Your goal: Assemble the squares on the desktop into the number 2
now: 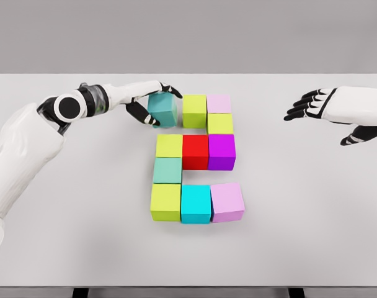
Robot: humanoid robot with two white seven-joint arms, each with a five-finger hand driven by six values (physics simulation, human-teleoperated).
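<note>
Left hand (pixel 150 105): fingers (pixel 137 113) clamp teal cube (pixel 163 109) at top-left of block figure on white table (pixel 312 205). No writing visible. Cubes: eleven total; four yellow-green, two teal, two pink, one red, one cyan, one magenta. Right hand (pixel 325 105): fingers spread, empty.

The left hand's (pixel 152 102) fingers cover part of the teal cube (pixel 163 110), and the right forearm (pixel 368 105) seems cut by the frame's edge.
</note>
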